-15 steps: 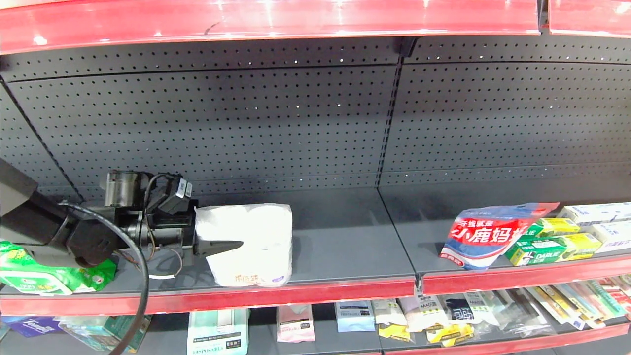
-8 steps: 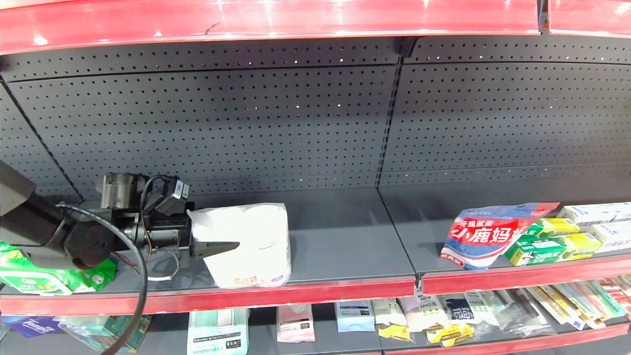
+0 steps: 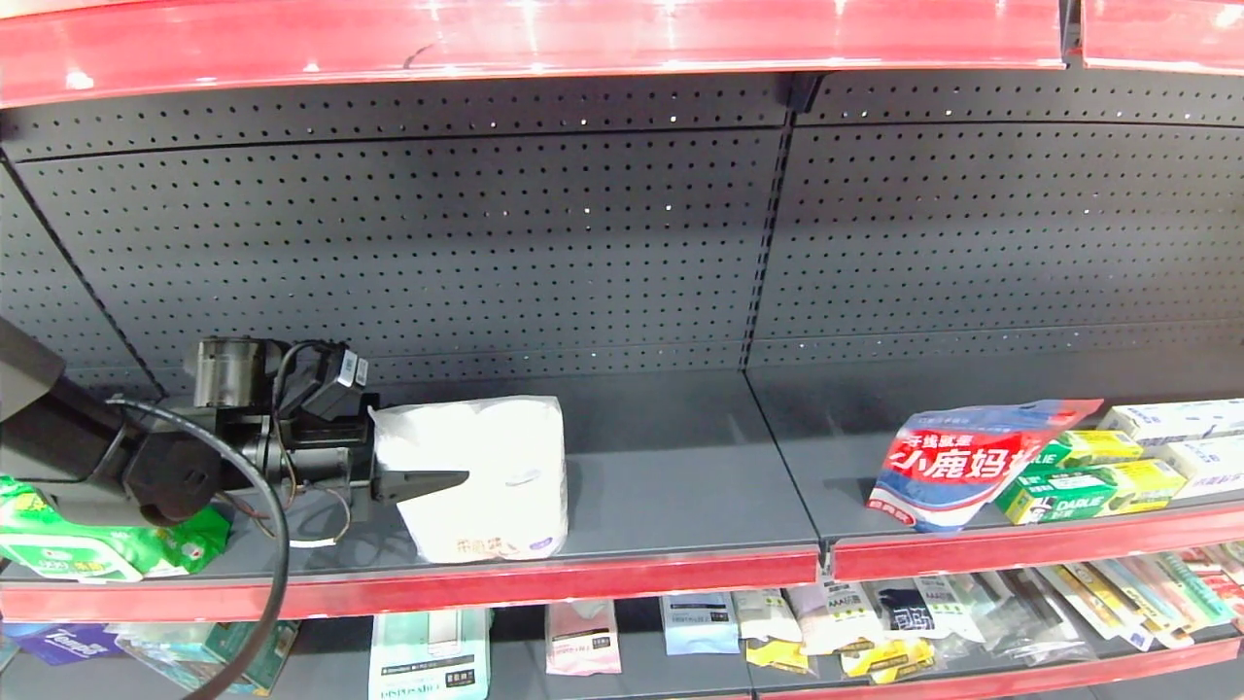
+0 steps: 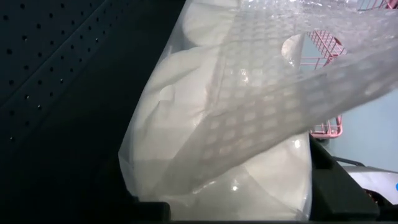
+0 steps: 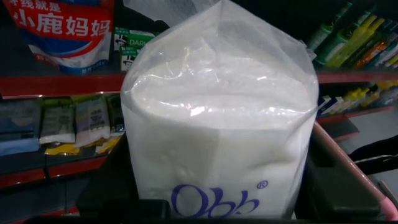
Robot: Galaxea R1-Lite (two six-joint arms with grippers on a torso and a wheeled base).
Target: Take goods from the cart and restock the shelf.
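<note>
Left gripper (image 3: pixel 452 469) clamped on pack (image 3: pixel 510 442): near finger across its front face, pack upright on shelf (image 3: pixel 680 506). Right gripper (image 5: pixel 227 208) clasps second pack (image 5: pixel 217 124) between its fingers.

Red-and-blue pouch (image 3: pixel 972 462): on the right part of the shelf (image 3: pixel 680 486), tilted, with its right edge against the green boxes.
Green toothpaste boxes (image 3: pixel 1093 481): stacked just beside the pouch, near the front edge.
White boxes (image 3: pixel 1181 420): behind the green ones, at the far right.
Green wipes pack (image 3: pixel 68 549): lying at the left end.
Lower level: small packets (image 3: pixel 583 637) in a row; slim packs (image 3: pixel 1137 583) lying slanted at the right.
</note>
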